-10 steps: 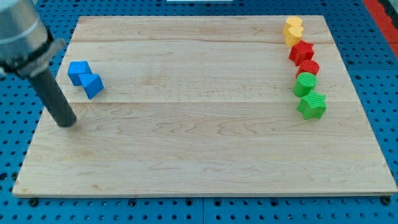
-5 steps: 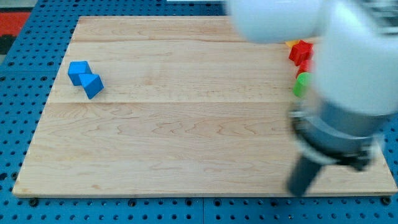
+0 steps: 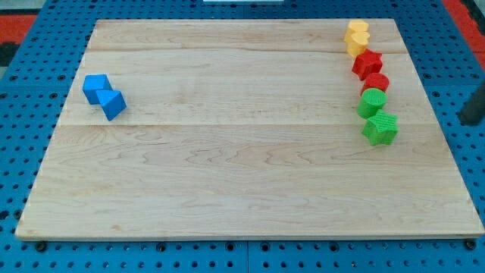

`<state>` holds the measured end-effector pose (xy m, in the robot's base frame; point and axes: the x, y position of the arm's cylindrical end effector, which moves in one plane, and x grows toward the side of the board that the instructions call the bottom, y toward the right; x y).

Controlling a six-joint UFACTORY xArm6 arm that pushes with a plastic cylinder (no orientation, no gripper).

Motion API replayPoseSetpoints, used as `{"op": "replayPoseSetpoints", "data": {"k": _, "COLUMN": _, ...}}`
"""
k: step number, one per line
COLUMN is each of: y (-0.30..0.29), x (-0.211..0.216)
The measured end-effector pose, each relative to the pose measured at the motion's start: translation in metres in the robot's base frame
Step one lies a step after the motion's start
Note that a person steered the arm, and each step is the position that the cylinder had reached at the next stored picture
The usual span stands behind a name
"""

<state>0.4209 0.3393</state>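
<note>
Rod: a dark stub at the view's right edge; my tip (image 3: 471, 122) rests off the wooden board (image 3: 227, 174), touching no block.

Nearest, to the tip's left:
- green star block (image 3: 380, 128)
- green round block (image 3: 372, 101)
- red round block (image 3: 376, 82)
- red star block (image 3: 367, 62)
- yellow heart block (image 3: 357, 35)

These form a touching column running upward.

Well apart, far left: two touching blue blocks (image 3: 104, 95).

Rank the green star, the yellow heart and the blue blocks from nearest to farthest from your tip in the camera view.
My tip is off the board at the view's right edge.
1. Green star: right side, bottom of the column of blocks.
2. Yellow heart: top right corner.
3. Blue blocks: far left, two touching; too close to each other to rank apart.
</note>
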Motion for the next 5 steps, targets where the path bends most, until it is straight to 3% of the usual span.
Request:
{"op": "replayPoseSetpoints", "data": {"k": 3, "y": -0.065, "x": -0.205}}
{"op": "replayPoseSetpoints", "data": {"k": 5, "y": -0.197, "x": -0.192}}
